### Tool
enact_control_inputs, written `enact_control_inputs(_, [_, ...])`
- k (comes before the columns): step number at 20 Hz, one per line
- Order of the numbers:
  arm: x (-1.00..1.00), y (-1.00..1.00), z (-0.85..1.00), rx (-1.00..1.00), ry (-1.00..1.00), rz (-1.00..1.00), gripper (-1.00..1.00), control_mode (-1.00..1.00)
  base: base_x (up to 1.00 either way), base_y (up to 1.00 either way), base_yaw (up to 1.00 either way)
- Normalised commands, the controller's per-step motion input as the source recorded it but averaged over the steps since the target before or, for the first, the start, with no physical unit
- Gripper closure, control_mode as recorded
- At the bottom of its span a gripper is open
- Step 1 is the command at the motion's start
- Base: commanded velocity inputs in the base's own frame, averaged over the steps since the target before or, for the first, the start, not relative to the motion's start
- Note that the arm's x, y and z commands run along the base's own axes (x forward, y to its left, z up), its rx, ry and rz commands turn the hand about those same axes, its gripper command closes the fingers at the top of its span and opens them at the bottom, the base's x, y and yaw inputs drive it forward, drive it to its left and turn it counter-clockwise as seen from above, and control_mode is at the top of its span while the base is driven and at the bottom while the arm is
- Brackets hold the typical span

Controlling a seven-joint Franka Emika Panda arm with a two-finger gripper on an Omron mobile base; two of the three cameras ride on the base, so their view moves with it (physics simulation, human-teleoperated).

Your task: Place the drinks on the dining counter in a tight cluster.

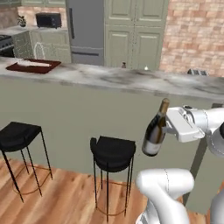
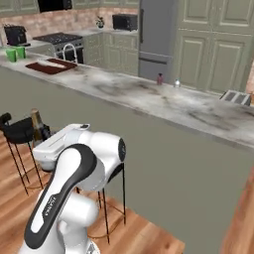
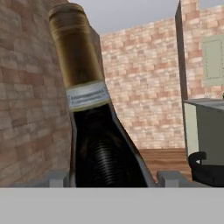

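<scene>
Jaws of the gripper (image 1: 168, 127) are clamped on the tall wine bottle (image 1: 155, 130), which hangs tilted in the air, below and in front of the dining counter (image 1: 131, 79) (not yet over its marble top). Up on that counter, far back, the small maroon bottle (image 2: 159, 79) and the water bottle (image 2: 177, 83) stand near each other. Judging by this, two drinks are in place; the wine still needs lifting and setting beside them.

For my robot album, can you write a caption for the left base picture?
The gripper holds the wine bottle tilted in the air, below the dining counter.
</scene>
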Motion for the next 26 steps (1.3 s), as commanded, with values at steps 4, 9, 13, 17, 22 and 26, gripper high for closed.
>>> enact_control_inputs(4, [0.00,0.00,0.00,0.00,0.00,0.00,1.00,1.00,0.49,0.65,-0.52])
enact_control_inputs(9, [0.00,0.00,0.00,0.00,0.00,0.00,1.00,1.00,0.58,0.03,-0.16])
enact_control_inputs(13, [0.00,0.00,0.00,0.00,0.00,0.00,1.00,1.00,0.36,0.00,-0.10])
enact_control_inputs(17, [0.00,0.00,0.00,0.00,0.00,0.00,1.00,1.00,0.19,0.00,-0.02])
enact_control_inputs(22, [0.00,0.00,0.00,0.00,0.00,0.00,1.00,-1.00,0.00,0.00,0.00])
enact_control_inputs(26, [0.26,0.14,0.13,-0.10,0.28,-0.05,1.00,-1.00,0.00,0.00,0.00])
